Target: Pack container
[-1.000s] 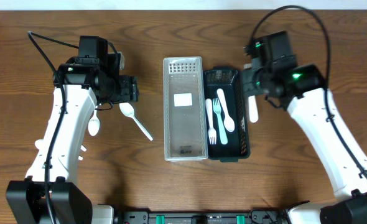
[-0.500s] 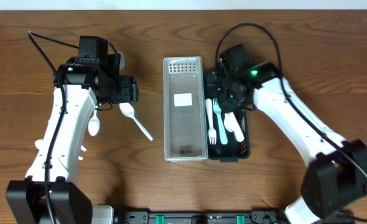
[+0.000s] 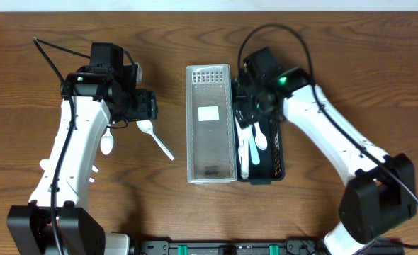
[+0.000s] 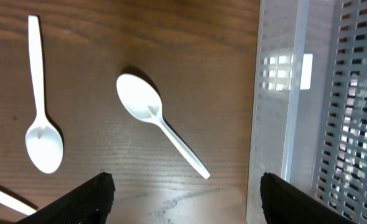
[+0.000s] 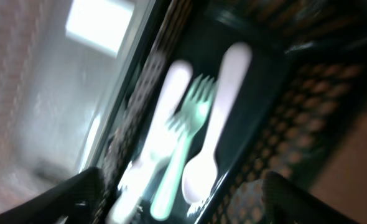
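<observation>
**Right tool open over the black basket, left tool open above loose spoons**

On the brown wooden table [image 3: 195, 42], a clear slotted plastic bin [image 3: 209, 152] stands at the centre of the overhead frame. A black perforated plastic basket [image 3: 277, 159] sits against its right side.

The right tool [image 5: 182, 180] hangs over the upper part of the black basket. Its fingers are spread wide at the bottom corners of the right wrist view, with nothing between them. Below it, inside the basket, lie a mint-green plastic fork [image 5: 193, 121], a white plastic basket spoon [image 5: 211, 149] and another white piece; the blur hides which kind.

The left tool [image 4: 185, 186] hovers left of the clear bin, jaws wide apart and empty. Under it a white plastic table spoon [image 4: 152, 118] lies diagonally on the wood. A second white plastic spoon [image 4: 41, 124] lies upright at the left of the left wrist view.
</observation>
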Available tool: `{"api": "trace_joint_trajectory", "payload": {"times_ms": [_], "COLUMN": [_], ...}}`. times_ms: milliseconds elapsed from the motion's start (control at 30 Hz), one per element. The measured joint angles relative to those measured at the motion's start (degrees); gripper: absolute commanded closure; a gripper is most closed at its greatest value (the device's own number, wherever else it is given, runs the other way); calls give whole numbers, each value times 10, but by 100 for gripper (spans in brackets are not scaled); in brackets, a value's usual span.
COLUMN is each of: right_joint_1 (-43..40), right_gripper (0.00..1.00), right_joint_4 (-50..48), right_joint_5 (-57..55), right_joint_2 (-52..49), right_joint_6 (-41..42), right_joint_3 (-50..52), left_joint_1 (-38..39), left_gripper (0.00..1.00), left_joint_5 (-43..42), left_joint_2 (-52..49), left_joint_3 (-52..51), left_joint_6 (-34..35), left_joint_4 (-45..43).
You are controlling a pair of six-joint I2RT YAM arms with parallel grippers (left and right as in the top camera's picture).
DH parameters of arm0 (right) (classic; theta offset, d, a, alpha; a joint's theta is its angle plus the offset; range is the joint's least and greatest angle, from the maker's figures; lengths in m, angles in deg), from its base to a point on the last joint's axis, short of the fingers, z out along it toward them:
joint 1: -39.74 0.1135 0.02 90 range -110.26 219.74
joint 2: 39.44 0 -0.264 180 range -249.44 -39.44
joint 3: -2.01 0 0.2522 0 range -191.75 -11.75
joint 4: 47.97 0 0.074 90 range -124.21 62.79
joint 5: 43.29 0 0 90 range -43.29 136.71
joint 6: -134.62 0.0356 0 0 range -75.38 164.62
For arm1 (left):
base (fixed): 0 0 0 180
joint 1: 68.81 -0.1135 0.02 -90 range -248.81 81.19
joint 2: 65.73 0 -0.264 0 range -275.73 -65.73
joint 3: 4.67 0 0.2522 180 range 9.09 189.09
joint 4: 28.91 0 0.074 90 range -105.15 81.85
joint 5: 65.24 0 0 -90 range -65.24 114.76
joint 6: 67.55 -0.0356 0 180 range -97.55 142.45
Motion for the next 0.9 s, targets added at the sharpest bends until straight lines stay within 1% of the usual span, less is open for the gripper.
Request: {"api": "trace_joint_trajectory", "payload": {"times_ms": [100,167,267,333,400,500,633,800,900], "right_joint_1": [-35,-75,-149,-201,-230,-259,-283,-289,-289], "right_gripper": [1,1,1,1,1,1,1,1,1], "right_joint_4": [-1,-3,14,47,78,103,107,107,107], "right_joint_5": [-7,-4,18,38,49,62,70,71,71], "right_joint_2": [21,46,85,100,99,91,86,85,85], "right_joint_6": [14,24,33,38,39,37,31,28,26], "right_joint_3": [-38,-59,-77,-82,-80,-67,-42,-35,-35], "left_joint_1": [0,0,0,0,0,0,0,0,0], "left_gripper": [23,23,23,22,22,23,23,23,23], "left_joint_5": [0,0,1,14,34,58,73,78,81], "left_joint_2": [0,0,0,0,-2,-13,-54,-126,-163], "left_joint_3": [0,0,0,0,-2,-14,-42,-51,-51], "left_joint_6": [1,19,73,127,171,221,262,301,311], "left_joint_4": [0,-1,-1,-2,-4,-19,-36,-47,-51]}}
